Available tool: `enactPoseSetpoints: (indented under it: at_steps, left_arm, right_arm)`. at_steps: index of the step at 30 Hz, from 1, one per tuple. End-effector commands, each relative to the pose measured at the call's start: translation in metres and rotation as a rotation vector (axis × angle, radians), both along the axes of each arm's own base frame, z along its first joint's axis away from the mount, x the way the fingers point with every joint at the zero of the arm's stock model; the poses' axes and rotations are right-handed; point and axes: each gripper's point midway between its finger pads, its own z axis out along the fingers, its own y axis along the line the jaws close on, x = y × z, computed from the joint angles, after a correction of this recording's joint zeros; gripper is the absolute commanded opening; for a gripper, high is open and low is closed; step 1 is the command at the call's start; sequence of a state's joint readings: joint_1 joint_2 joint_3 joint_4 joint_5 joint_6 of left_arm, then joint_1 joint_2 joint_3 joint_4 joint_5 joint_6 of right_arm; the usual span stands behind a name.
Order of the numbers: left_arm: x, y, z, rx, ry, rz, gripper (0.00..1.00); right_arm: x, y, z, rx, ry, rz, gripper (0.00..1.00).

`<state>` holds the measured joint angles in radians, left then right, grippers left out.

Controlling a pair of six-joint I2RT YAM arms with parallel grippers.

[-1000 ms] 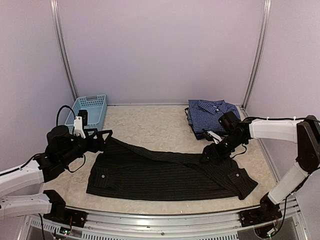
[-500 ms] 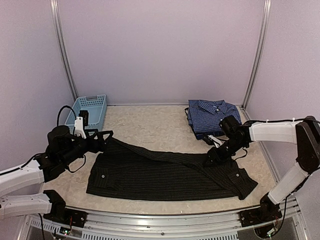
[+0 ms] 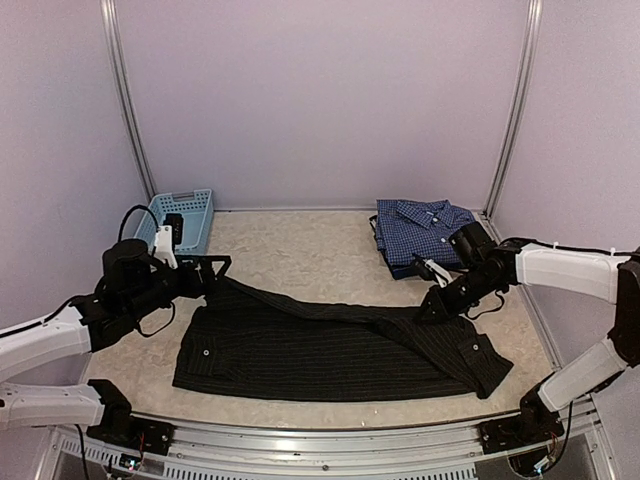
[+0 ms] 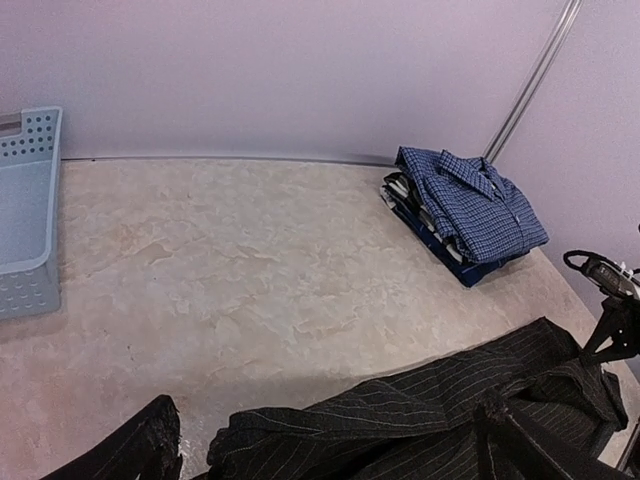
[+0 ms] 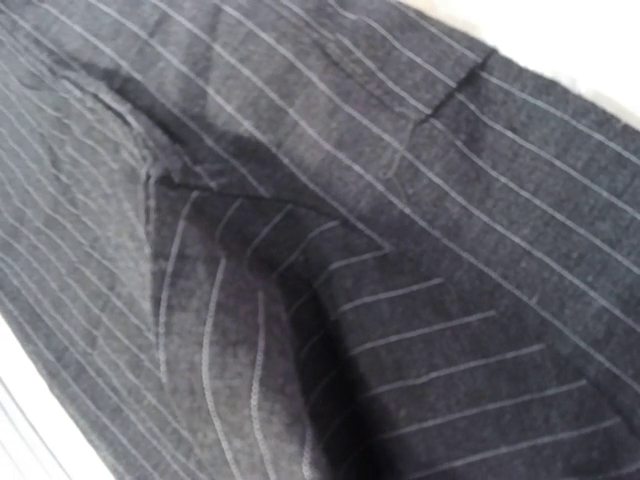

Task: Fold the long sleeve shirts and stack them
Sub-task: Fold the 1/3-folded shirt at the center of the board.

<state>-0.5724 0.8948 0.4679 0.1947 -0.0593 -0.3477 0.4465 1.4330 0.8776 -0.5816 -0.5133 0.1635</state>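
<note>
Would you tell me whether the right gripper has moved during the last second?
Yes: the right gripper shifted slightly rightward along the black shirt, judged against the folded blue shirt.

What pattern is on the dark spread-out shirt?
The shirt has fine pale pinstripes on black, clearest in the right wrist view.

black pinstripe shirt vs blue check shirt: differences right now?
The black pinstripe shirt lies spread wide across the near table, loosely folded over; the blue check shirt is a compact folded bundle at the far right. The right claw meets the black one's edge; the blue one is untouched. Both lie on the table.
</note>
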Motion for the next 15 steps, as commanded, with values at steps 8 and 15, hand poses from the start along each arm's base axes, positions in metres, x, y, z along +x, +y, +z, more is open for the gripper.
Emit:
enactPoseSetpoints:
  at_steps: [8,15]
  left_arm:
    - [-0.009,-0.024,-0.005,-0.037,0.242,-0.037,0.9]
    - [-0.044,-0.053,-0.049,-0.079,0.38,-0.112,0.87]
  right_arm:
    - [-0.003,-0.001,0.033,0.042,-0.027,-0.035,0.0]
    - [0.0,-0.002,0.036,0.023,-0.031,-0.04,0.0]
